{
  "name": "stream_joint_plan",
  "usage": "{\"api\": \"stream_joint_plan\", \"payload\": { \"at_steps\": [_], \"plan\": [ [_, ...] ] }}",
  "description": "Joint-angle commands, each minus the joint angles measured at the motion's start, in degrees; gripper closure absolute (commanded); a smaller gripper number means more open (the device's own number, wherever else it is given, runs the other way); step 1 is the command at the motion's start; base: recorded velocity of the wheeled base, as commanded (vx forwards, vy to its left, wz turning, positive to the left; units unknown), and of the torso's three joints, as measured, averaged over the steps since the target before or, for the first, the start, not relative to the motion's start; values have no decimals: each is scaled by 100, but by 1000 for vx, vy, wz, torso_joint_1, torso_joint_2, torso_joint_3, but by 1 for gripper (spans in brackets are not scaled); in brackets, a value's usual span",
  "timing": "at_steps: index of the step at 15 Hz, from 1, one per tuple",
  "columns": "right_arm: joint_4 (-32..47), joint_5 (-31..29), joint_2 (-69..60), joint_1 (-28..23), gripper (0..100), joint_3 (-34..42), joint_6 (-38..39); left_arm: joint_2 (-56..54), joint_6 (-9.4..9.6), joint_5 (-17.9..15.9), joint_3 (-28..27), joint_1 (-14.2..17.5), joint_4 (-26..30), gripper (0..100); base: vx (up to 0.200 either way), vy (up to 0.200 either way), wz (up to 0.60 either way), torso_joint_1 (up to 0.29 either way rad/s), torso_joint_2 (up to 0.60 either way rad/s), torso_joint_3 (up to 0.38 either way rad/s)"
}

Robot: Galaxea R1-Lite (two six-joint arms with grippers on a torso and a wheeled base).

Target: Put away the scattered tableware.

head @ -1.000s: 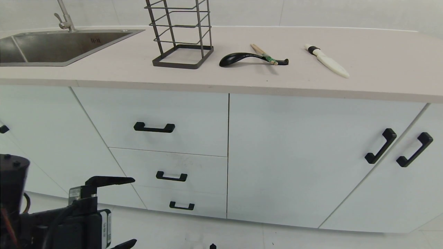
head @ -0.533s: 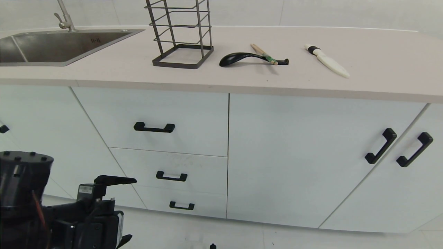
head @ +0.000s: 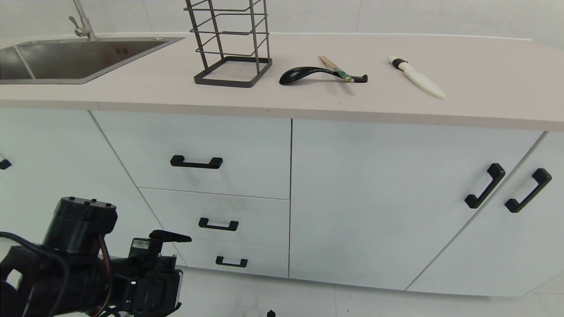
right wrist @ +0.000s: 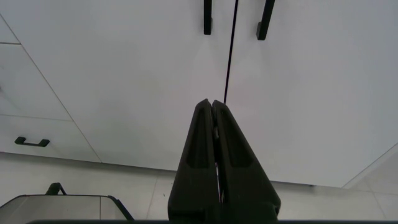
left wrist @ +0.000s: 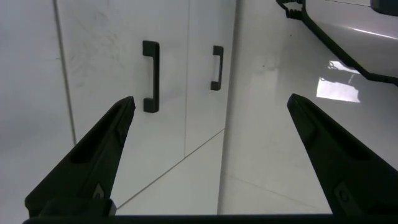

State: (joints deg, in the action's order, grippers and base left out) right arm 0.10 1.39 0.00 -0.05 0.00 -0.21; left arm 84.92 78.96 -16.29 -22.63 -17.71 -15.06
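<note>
Head view: spoon, chopsticks and knife are seen loose on the counter, right of the rack, presumably their destination. The left gripper is held spread, the right gripper pressed together, both low before the cabinets, nothing grasped yet.

The pale beige worktop has an inset steel sink at its left end. A dark wire rack stands upright near it. Just beside the rack lies a black curved spoon, with wooden chopsticks crossing its handle. Farther right lies a white knife with a black band.
</note>
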Motion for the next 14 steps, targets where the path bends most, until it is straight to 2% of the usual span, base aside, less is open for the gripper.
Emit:
{"api": "stream_joint_plan", "payload": {
  "at_steps": [1, 8, 10, 12, 14],
  "plan": [
    [-1, 2, 9, -4, 100, 0, 3, 543, -12, -15, 30, 22, -340, 0, 0, 0, 0, 0, 0, 0],
    [-1, 2, 9, -4, 100, 0, 3, 1071, 6, 187, 39, 101, -788, 0, 0, 0, 0, 0, 0, 0],
    [-1, 2, 9, -4, 100, 0, -6, 1229, -135, 205, 39, 84, -1061, 0, 0, 0, 0, 0, 0, 0],
    [-1, 2, 9, -4, 100, 0, -6, 1484, -425, 214, 39, 31, -1360, 0, 0, 0, 0, 0, 0, 0],
    [-1, 2, 9, -4, 100, 0, -6, 1985, -460, 266, 13, 84, -1799, 0, 0, 0, 0, 0, 0, 0]
  ]
}}
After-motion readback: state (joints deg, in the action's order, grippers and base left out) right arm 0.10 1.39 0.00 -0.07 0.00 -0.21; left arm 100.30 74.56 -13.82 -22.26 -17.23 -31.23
